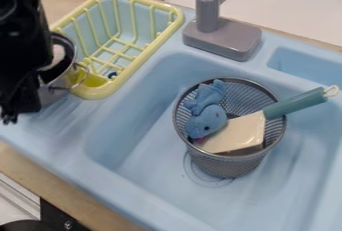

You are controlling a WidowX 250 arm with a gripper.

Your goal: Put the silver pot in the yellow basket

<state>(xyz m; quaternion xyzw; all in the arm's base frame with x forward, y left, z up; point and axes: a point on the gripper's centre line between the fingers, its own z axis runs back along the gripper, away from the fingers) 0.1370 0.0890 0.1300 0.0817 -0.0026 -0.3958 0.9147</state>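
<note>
At the left edge, my black gripper (19,110) hangs down over the blue counter, in front of the left part of the silver pot (52,95). The pot is upright, with a wire handle towards the basket and a pale thing partly visible inside it. Whether the gripper holds the pot cannot be made out. The yellow basket (175,20), a wire-style rack, stands to the right of the pot and behind it. The pot's handle overlaps the basket's near-left corner; whether they touch is unclear. Low in the basket are a yellow piece and a small dark round spot.
A grey faucet (220,37) rises to the right of the basket. In the blue sink (147,150) stands a mesh bin (230,164), holding a blue plush toy (206,120) and a pale-bladed tool (240,132) whose teal handle sticks out to the right.
</note>
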